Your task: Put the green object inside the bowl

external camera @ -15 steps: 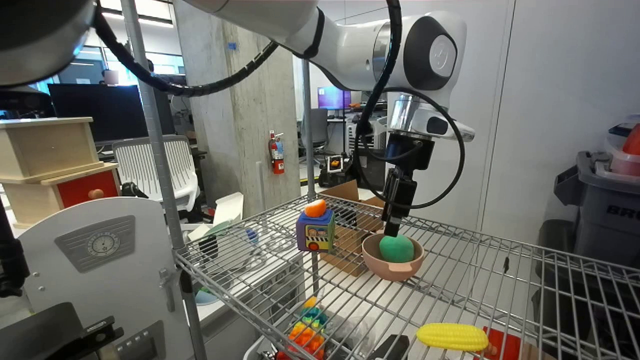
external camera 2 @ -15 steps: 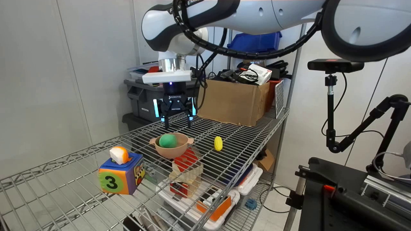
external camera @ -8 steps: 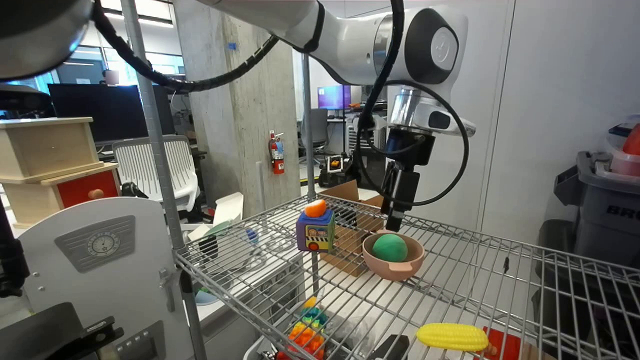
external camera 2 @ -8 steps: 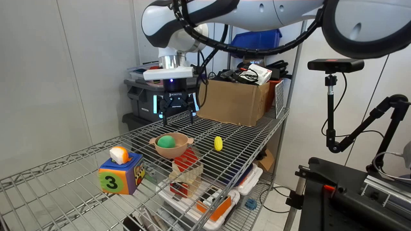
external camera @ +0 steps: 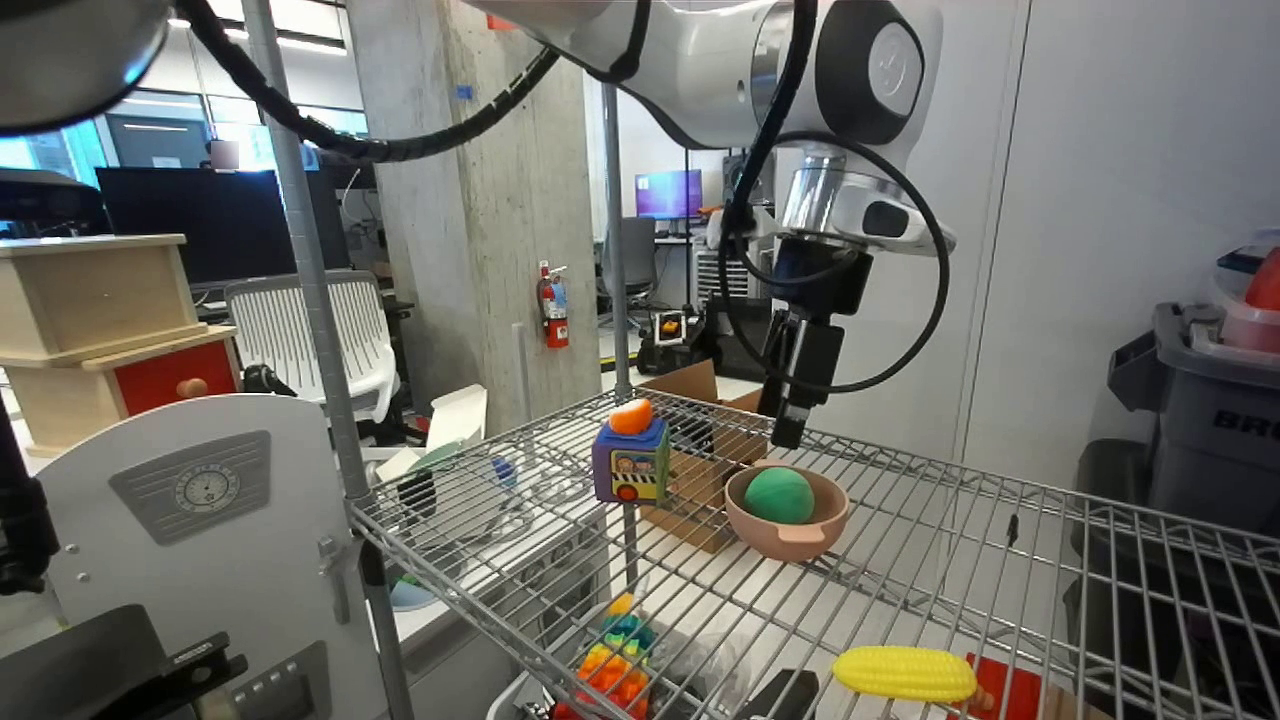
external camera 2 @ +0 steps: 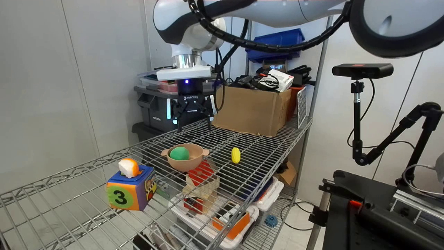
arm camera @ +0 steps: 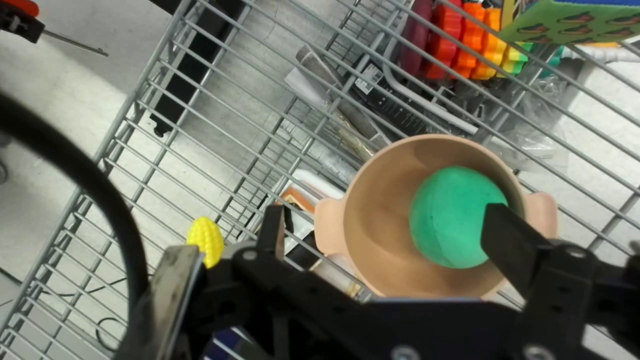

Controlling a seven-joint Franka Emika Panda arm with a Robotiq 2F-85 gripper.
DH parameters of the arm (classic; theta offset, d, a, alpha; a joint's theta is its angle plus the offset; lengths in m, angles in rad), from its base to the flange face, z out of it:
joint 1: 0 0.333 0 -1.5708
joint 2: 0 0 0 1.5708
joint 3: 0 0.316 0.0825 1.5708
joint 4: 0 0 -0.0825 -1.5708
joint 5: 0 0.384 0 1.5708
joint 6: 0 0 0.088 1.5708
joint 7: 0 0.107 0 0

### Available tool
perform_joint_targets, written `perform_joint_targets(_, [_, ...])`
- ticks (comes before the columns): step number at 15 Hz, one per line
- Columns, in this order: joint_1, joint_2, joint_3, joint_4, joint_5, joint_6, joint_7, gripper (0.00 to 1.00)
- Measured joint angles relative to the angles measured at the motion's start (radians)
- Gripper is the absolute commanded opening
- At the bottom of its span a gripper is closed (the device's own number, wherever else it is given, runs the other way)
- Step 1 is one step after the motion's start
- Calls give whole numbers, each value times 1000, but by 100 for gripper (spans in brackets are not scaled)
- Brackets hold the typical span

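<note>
The green ball (external camera: 780, 495) rests inside the pinkish-tan bowl (external camera: 790, 543) on the wire shelf. Both also show in an exterior view, the ball (external camera 2: 179, 153) toward one side of the bowl (external camera 2: 185, 166). In the wrist view the ball (arm camera: 450, 217) lies against the bowl's (arm camera: 372, 225) inner wall on the right. My gripper (external camera 2: 194, 128) is open and empty above the bowl, apart from the ball. In the wrist view its fingers (arm camera: 382, 217) stand wide apart, and the right finger covers a little of the ball's edge.
The wire shelf (external camera 2: 104, 203) holds a toy cube (external camera 2: 130, 189) with an orange and white piece (external camera 2: 129, 168) on top. A yellow corn toy (external camera 2: 236, 155) lies to the bowl's side. A large cardboard box (external camera 2: 248, 109) stands at the back. The arm's cable loops beside the gripper.
My gripper has opened wider and risen away from the bowl. The green ball has shifted slightly and settled in the bowl. The bowl has not moved.
</note>
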Motion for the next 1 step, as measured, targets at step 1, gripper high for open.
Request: perform_joint_targets(1, [0,0,0,0,0,0,0,100])
